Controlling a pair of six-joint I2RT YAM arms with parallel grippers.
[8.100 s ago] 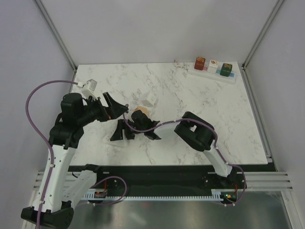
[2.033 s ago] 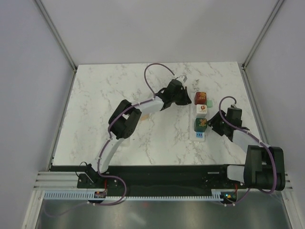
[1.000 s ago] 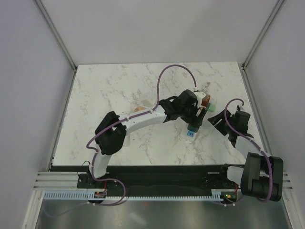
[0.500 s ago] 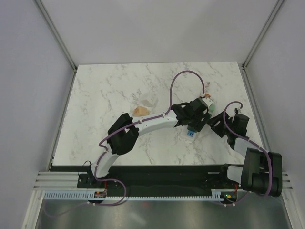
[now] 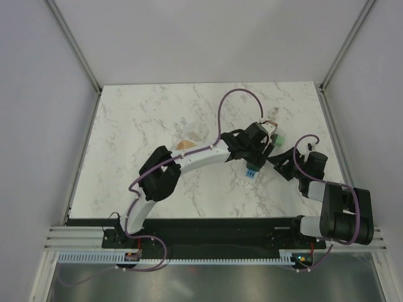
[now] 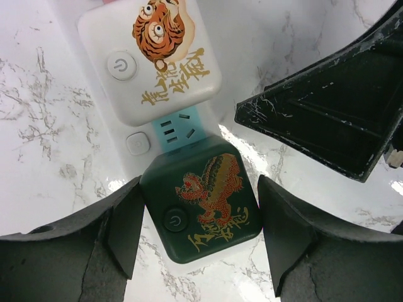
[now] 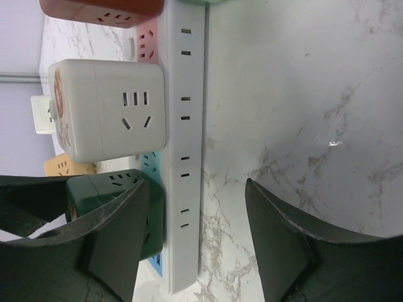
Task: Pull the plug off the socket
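Note:
The socket, a long white power strip with pastel outlets, lies on the marble table. A dark green cube plug with a dragon sits near its end, beside a white cube plug with a tiger. My left gripper is open and straddles the green plug. Its left finger touches the plug's side and a thin gap shows at the right finger. My right gripper is open around the strip's end, next to the green plug. From above, the left gripper hides the plugs, and the right gripper is beside it.
A red-brown cube plug sits further along the strip, past the white one. The strip's blue end pokes out below the left gripper. A small orange object lies on the table to the left. The right finger is close by.
Over two seconds the left gripper moved from the strip's red end to the green plug, and the strip swung to a slant. In the last half second both grippers only shifted slightly.

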